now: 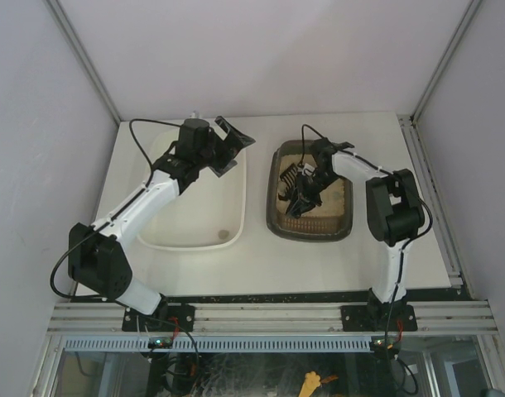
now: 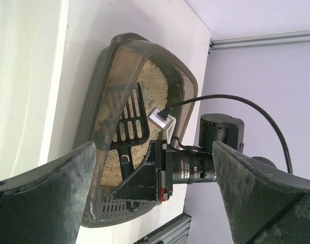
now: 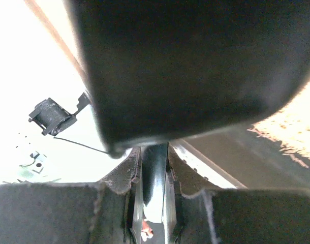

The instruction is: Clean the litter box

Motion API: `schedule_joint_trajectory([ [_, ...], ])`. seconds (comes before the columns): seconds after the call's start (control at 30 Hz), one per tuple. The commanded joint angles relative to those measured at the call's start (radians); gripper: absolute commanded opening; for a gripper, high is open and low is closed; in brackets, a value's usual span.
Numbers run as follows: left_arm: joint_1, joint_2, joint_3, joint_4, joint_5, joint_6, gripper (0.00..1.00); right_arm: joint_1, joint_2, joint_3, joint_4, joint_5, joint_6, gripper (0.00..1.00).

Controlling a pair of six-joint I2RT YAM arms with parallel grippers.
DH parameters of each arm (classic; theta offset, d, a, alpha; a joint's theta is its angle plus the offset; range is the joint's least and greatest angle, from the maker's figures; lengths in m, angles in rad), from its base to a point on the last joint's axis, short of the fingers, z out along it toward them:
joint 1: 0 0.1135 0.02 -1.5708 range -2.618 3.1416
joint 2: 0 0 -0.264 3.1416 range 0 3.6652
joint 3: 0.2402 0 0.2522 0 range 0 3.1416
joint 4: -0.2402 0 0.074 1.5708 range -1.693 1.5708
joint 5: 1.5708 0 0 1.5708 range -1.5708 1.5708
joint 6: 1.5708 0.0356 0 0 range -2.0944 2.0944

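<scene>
On the right side of the table sits the litter box (image 1: 312,235), with sandy litter inside. Down into it reaches the right gripper (image 1: 305,197), jaws clamped on the handle of a black slotted scoop (image 2: 130,127). Over the far right edge of the cream tub (image 1: 194,240) hangs the left gripper (image 1: 233,149), jaws spread wide.

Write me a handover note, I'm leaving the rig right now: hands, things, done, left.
Left hand: open, empty, above the tub.
Right hand: shut on the scoop, blade down in the litter box.
Done: scoop is in hand; one small brown bit lies in the tub, perhaps a clump.
Left: likely sift through the box, tip clumps into the tub, set the scoop down.
</scene>
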Motion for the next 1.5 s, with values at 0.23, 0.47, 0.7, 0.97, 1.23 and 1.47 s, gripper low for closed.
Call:
schedule_joint_trajectory([
  [0.23, 0.05, -0.085, 0.031, -0.055, 0.021, 0.128, 1.0, -0.139, -0.336, -0.379, 0.372, -0.074, 0.091, 0.0],
  [0.47, 0.177, -0.235, -0.06, -0.103, 0.086, 0.334, 1.0, -0.149, -0.444, -0.491, 0.511, -0.099, 0.129, 0.0],
  [0.7, 0.259, -0.348, 0.013, -0.404, 0.003, 0.66, 1.0, -0.163, -0.637, -0.712, 0.835, -0.13, 0.208, 0.0],
  [0.97, 0.349, -0.441, -0.026, -0.503, -0.189, 0.761, 1.0, -0.194, -0.873, -1.014, 1.29, -0.129, 0.31, 0.0],
  [1.23, 0.375, -0.509, -0.106, -0.495, -0.209, 0.744, 0.97, -0.277, -0.824, -1.187, 1.757, -0.244, 0.504, 0.0],
  [1.47, 0.377, -0.578, -0.167, -0.464, -0.225, 0.735, 0.98, -0.255, -0.623, -1.149, 2.008, -0.365, 0.698, 0.0],
])
